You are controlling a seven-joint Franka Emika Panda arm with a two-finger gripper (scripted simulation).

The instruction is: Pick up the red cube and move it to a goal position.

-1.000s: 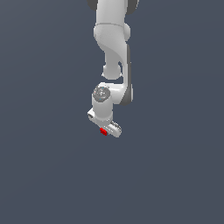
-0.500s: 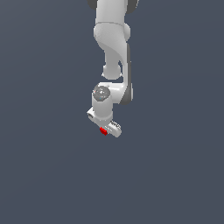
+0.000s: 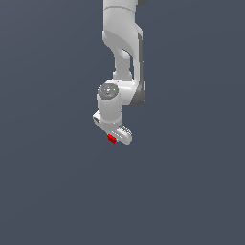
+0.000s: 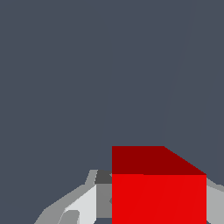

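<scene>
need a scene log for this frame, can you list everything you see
red cube: one, bright red, sitting between the gripper's fingers; in the exterior view only a small red patch of it shows under the white hand
background surface: one, plain dark grey-blue, fills both views; no goal marker shows on it
fingers: light grey, on either side of the cube in the wrist view, closed against it as far as the view shows
gripper: one, white, pointing down near the middle of the exterior view
arm: one, white with dark grey joints, coming down from the top edge of the exterior view
</scene>
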